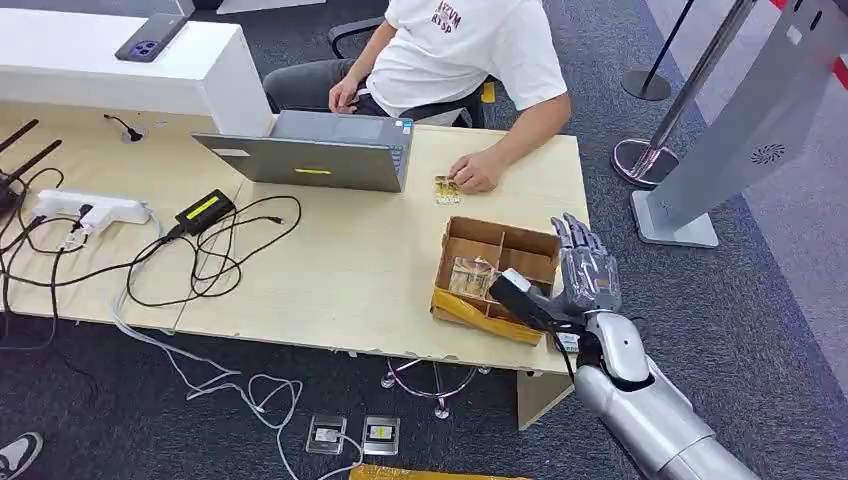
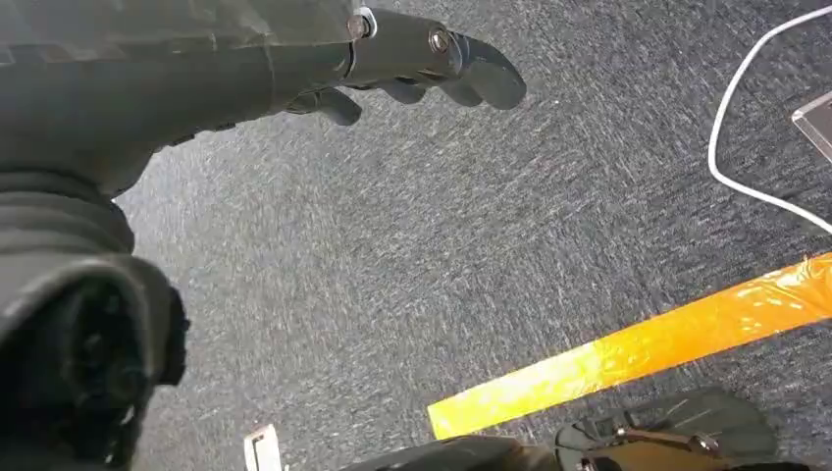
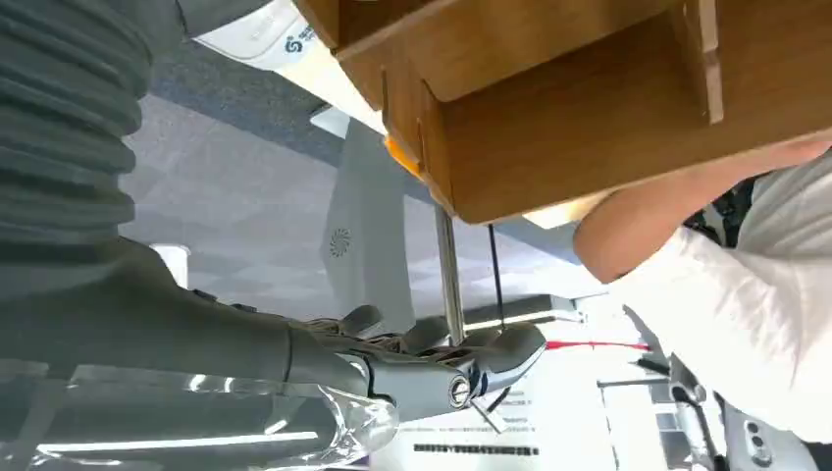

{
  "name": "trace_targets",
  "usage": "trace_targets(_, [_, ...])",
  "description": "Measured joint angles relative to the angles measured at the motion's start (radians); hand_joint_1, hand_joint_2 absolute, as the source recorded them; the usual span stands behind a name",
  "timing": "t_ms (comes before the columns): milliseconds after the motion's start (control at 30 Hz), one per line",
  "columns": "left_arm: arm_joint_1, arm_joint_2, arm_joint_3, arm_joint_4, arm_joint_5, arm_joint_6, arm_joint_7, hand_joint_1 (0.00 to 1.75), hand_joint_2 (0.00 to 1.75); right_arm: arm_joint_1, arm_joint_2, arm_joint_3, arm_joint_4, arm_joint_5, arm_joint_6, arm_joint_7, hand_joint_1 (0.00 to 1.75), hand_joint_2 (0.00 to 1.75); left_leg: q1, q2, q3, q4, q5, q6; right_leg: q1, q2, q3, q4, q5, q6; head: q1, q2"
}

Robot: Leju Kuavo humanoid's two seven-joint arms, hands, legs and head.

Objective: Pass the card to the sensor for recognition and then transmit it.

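A wooden compartment box (image 1: pixel 497 243) stands at the table's right front corner. In its near left compartment lie glossy cards (image 1: pixel 469 277). My right hand (image 1: pixel 586 272) is raised just beside the box's right wall, fingers straight and apart, holding nothing. In the right wrist view the same hand (image 3: pixel 432 369) shows spread next to the box's wooden side (image 3: pixel 589 108). A few small cards (image 1: pixel 447 190) lie by the hand of a seated person (image 1: pixel 476 172). My left hand (image 2: pixel 392 59) hangs over the carpet with loose fingers and nothing in it.
A grey laptop (image 1: pixel 320 155) stands in front of the person in a white shirt. Cables (image 1: pixel 215 255), a power strip (image 1: pixel 95 208) and a black adapter (image 1: pixel 205 210) cover the table's left half. A grey slanted panel on a stand (image 1: pixel 745 130) rises right of the table. Orange tape (image 2: pixel 638 348) marks the carpet.
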Motion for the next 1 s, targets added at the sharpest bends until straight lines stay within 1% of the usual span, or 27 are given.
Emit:
trace_targets(133, [0.001, -0.003, 0.009, 0.0, -0.013, 0.0, 0.0, 0.0, 0.0, 0.002, -0.001, -0.017, 0.0, 0.006, -0.062, -0.019, 0.0, 1.75, 0.0, 0.0, 0.0, 0.0, 0.0, 0.0, 0.0, 0.0, 0.0, 0.0, 0.0, 0.0, 0.0, 0.0])
trace_targets(200, [0.001, -0.004, 0.011, 0.0, -0.021, 0.0, 0.0, 0.0, 0.0, 0.007, -0.001, -0.027, -0.003, 0.0, -0.108, -0.048, 0.0, 1.75, 0.0, 0.0, 0.0, 0.0, 0.0, 0.0, 0.0, 0.0, 0.0, 0.0, 0.0, 0.0, 0.0, 0.0])
trace_targets(267, [0.002, -0.005, 0.015, 0.0, -0.031, 0.0, 0.0, 0.0, 0.0, 0.015, -0.001, -0.039, -0.014, -0.021, -0.138, -0.079, 0.0, 1.75, 0.0, 0.0, 0.0, 0.0, 0.0, 0.0, 0.0, 0.0, 0.0, 0.0, 0.0, 0.0, 0.0, 0.0])
trace_targets(400, [0.004, -0.005, 0.018, 0.0, -0.042, 0.0, 0.0, 0.0, 0.0, 0.046, 0.0, -0.067, -0.071, -0.101, -0.139, -0.16, 0.0, 1.75, 0.0, 0.0, 0.0, 0.0, 0.0, 0.0, 0.0, 0.0, 0.0, 0.0, 0.0, 0.0, 0.0, 0.0])
trace_targets(467, [0.005, -0.005, 0.023, 0.0, -0.043, 0.0, 0.0, 0.0, 0.0, 0.065, 0.0, -0.08, -0.114, -0.153, -0.125, -0.207, 0.0, 1.75, 0.0, 0.0, 0.0, 0.0, 0.0, 0.0, 0.0, 0.0, 0.0, 0.0, 0.0, 0.0, 0.0, 0.0])
trace_targets(533, [0.006, -0.005, 0.03, 0.0, -0.043, 0.0, 0.0, 0.0, 0.0, 0.079, 0.0, -0.092, -0.161, -0.211, -0.091, -0.252, 0.0, 1.75, 0.0, 0.0, 0.0, 0.0, 0.0, 0.0, 0.0, 0.0, 0.0, 0.0, 0.0, 0.0, 0.0, 0.0])
trace_targets(633, [0.006, -0.004, 0.032, 0.0, -0.041, -0.001, 0.0, 0.0, 0.0, 0.097, 0.0, -0.091, -0.208, -0.245, -0.012, -0.276, 0.0, 1.75, 0.0, 0.0, 0.0, 0.0, 0.0, 0.0, 0.0, 0.0, 0.0, 0.0, 0.0, 0.0, 0.0, 0.0])
trace_targets(733, [0.006, -0.004, 0.032, 0.0, -0.027, -0.001, 0.0, 0.0, 0.0, 0.111, 0.0, -0.084, -0.251, -0.222, 0.058, -0.257, 0.0, 1.75, 0.0, 0.0, 0.0, 0.0, 0.0, 0.0, 0.0, 0.0, 0.0, 0.0, 0.0, 0.0, 0.0, 0.0])
trace_targets(833, [0.006, -0.004, 0.032, -0.003, -0.013, -0.001, 0.0, 0.0, 0.0, 0.118, -0.001, -0.074, -0.269, -0.183, 0.098, -0.232, 0.0, 1.75, 0.0, 0.0, 0.0, 0.0, 0.0, 0.0, 0.0, 0.0, 0.0, 0.0, 0.0, 0.0, 0.0, 0.0])
trace_targets(1000, [0.005, -0.003, 0.032, -0.003, 0.004, -0.001, 0.0, 0.0, 0.0, 0.122, -0.001, -0.054, -0.269, -0.103, 0.132, -0.186, 0.0, 1.75, 0.0, 0.0, 0.0, 0.0, 0.0, 0.0, 0.0, 0.0, 0.0, 0.0, 0.0, 0.0, 0.0, 0.0])
